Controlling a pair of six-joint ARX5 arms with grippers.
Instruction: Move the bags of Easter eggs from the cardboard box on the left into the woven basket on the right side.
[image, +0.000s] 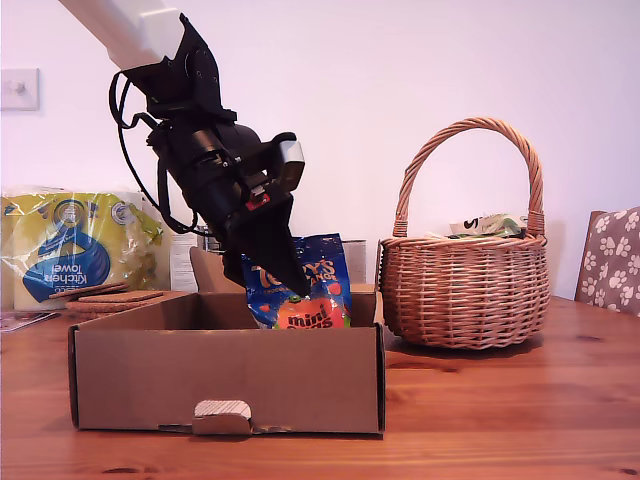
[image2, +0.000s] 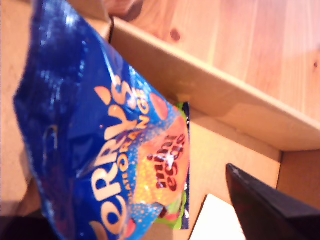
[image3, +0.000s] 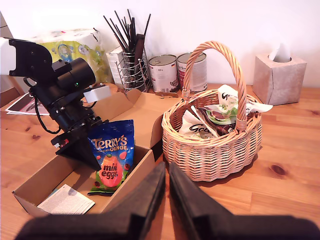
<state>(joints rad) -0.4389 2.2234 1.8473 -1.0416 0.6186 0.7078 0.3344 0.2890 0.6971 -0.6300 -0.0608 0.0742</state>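
Wooden table (image: 520, 400), Terry's bag (image: 312, 290) not yet gripped

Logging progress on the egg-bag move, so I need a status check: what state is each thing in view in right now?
Terry's bag: upright, not yet gripped, base inside the box.
Galaxy bag: already in the basket.
Cardboard box: open-topped, a paper slip on its floor.
Woven basket: upright on the table.
My first gripper: closing on Terry's bag.
My second gripper: shut, holding nothing.
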